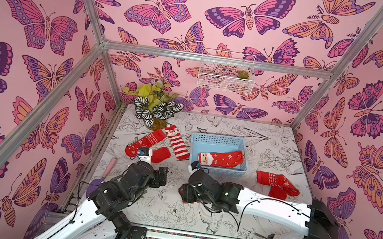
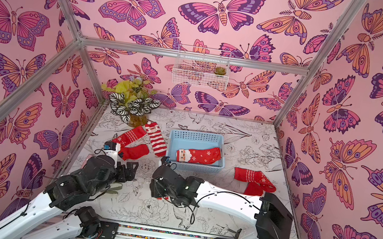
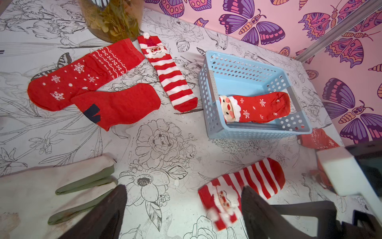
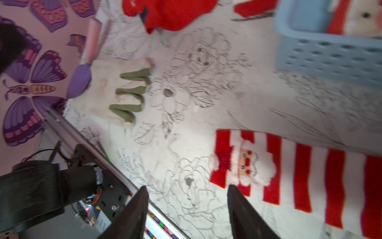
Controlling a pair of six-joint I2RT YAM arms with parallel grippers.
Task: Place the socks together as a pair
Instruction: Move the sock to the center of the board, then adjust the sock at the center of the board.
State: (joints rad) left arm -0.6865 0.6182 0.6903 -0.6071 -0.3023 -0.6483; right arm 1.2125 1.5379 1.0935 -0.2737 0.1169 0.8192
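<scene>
A red-white striped Santa sock lies flat on the table beside my right gripper, which is open with nothing between its fingers. The same sock shows blurred past one finger of my open, empty left gripper. A matching striped Santa sock lies at the back left, next to a snowflake-patterned red sock and a plain red sock with a dark figure. A Santa sock with snowflakes lies in the blue basket. More red socks are heaped at the right.
A cream glove with olive fingertips lies under the left arm, a purple trowel with a pink handle beside it by the left wall. A potted plant stands at the back left corner. A wire basket hangs on the back wall.
</scene>
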